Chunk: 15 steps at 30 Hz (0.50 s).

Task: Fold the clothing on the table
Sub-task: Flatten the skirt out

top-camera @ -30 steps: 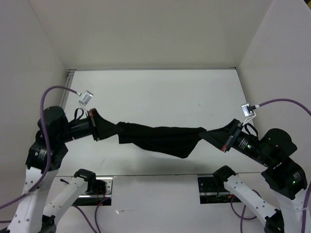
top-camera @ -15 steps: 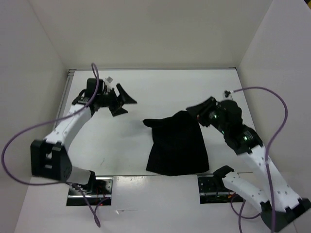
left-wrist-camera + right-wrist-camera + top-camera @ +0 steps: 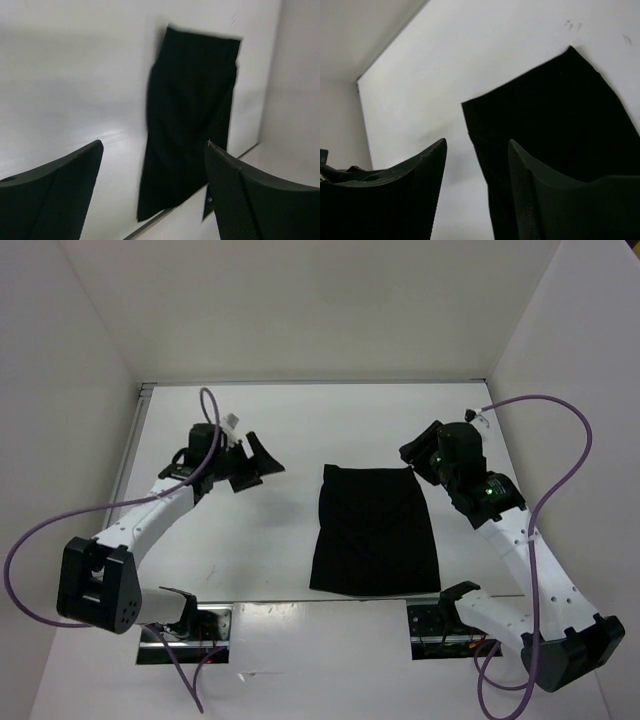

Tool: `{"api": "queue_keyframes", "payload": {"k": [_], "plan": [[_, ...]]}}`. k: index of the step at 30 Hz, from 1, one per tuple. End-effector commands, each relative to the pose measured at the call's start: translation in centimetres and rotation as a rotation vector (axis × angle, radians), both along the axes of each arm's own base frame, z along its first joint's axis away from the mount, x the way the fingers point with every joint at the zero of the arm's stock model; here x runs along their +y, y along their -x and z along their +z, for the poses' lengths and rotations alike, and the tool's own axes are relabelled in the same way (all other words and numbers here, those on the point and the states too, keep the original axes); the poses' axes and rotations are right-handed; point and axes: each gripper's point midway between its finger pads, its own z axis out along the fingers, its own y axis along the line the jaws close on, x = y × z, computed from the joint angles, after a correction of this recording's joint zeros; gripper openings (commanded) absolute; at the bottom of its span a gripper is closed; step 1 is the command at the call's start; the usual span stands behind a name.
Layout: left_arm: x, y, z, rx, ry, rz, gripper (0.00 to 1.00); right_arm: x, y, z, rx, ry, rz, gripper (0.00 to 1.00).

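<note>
The surface [image 3: 300, 430] is viewed from above and behind. 2 wrist views are angled low across it; the clothing [image 3: 374, 530] is shared by all 3.

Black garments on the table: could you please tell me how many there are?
1: the clothing lies flat on the table, reaching its near edge; anything beneath it would be hidden.
</note>
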Motion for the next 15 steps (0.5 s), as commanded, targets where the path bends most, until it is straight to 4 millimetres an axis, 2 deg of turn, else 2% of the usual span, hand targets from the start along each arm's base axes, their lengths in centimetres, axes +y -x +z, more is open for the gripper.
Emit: {"api": "queue_keyframes", "payload": {"k": [1, 3, 4, 6, 7, 8, 9, 10, 15], "plan": [[-2.5, 2.8, -3.7, 0.035, -0.101, -0.158, 0.88, -2.2, 2.4, -3.7, 0.139, 0.112, -0.036, 0.58], [-3.4, 3.6, -5.4, 0.06, -0.146, -0.183, 0.84, -2.6, 2.7, -5.0, 0.197, 0.134, -0.043, 0.58], [-4.7, 4.1, -6.4, 0.086, -0.157, -0.223, 0.84, -3.0, 2.9, -5.8, 0.238, 0.14, -0.06, 0.58], [-5.8, 3.9, -7.2, 0.095, -0.179, -0.234, 0.78, -3.0, 3.2, -6.8, 0.276, 0.138, -0.054, 0.58], [-6.4, 4.0, -8.5, 0.127, -0.2, -0.248, 0.77, -2.8, 3.2, -7.1, 0.287, 0.136, -0.046, 0.58], [-7.6, 4.3, -8.6, 0.127, -0.212, -0.276, 0.74, -3.1, 3.1, -7.1, 0.287, 0.143, -0.049, 0.58], [-8.1, 4.2, -9.0, 0.133, -0.224, -0.284, 0.74, -3.2, 3.1, -7.1, 0.29, 0.135, -0.049, 0.58], [-8.3, 4.6, -10.4, 0.171, -0.251, -0.293, 0.72, -3.2, 3.1, -7.1, 0.29, 0.135, -0.049, 0.58], [-10.4, 6.4, -13.1, 0.226, -0.278, -0.36, 0.72, -4.1, 2.8, -7.6, 0.305, 0.144, -0.059, 0.58]]}}
